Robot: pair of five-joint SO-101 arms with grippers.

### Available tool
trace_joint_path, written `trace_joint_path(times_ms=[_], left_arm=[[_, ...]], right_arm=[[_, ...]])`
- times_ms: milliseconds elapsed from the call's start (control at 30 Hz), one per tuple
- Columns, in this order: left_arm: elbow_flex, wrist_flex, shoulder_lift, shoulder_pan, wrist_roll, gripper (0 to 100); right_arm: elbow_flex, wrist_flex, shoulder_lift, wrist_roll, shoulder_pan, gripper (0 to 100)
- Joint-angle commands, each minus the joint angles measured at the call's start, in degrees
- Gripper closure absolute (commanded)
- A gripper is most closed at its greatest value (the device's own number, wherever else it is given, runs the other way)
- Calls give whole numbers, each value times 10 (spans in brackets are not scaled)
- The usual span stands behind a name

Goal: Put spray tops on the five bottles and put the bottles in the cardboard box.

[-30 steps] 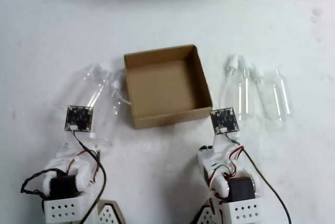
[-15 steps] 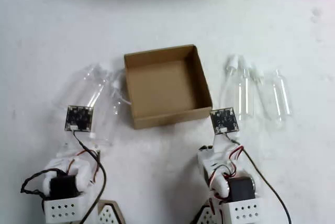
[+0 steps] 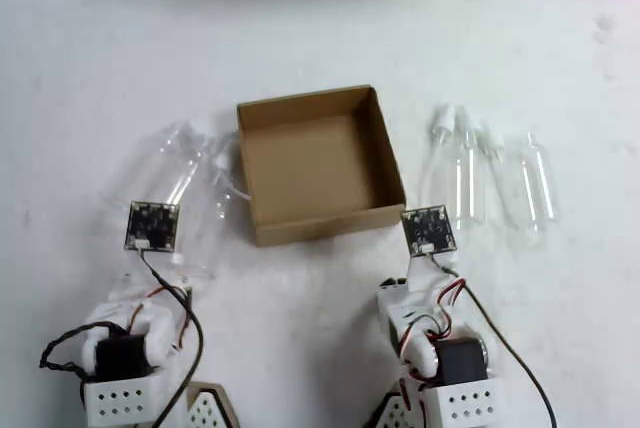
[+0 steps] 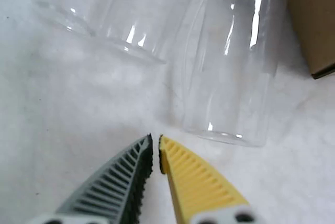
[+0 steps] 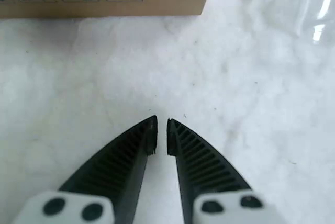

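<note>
The left gripper point(image 4: 155, 146) has its jaws almost touching, with nothing between them. The right gripper point(image 5: 161, 130) is likewise closed to a sliver and holds nothing. Both sit on the near side of the cardboard box point(image 3: 330, 225). Left of the box lie three clear bottles point(image 3: 178, 173), bases toward the left gripper and long axes running away from it. Right of the box a row of slimmer bottles point(image 3: 466, 183) lies side by side, white spray tops point(image 3: 463, 135) pointing toward the box's far side. The white table point(image 3: 300, 38) spreads wide beyond the box.
</note>
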Motion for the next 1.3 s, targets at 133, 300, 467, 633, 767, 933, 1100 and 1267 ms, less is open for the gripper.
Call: trace_joint_path(times_ms=[133,300,467,633,767,933,1100,1267], left_arm=[[-1,4,-5,7,8,972],[-1,4,-5,7,8,972],[-1,4,-5,7,8,970],[-1,0,-5,7,9,969],[-1,0,-5,7,9,969],[-1,0,-5,5,9,969],[-1,3,-5,7,9,969],[-1,-35,-5,7,4,969]], right_arm=[[5,2,-3,6,1,977],[5,2,-3,6,0,977],[5,2,-3,5,4,974],[5,2,-3,4,4,974],[5,2,-3,7,0,974],[5,2,-3,7,0,974],[5,0,-3,7,0,974],[5,-180,-3,7,0,974]])
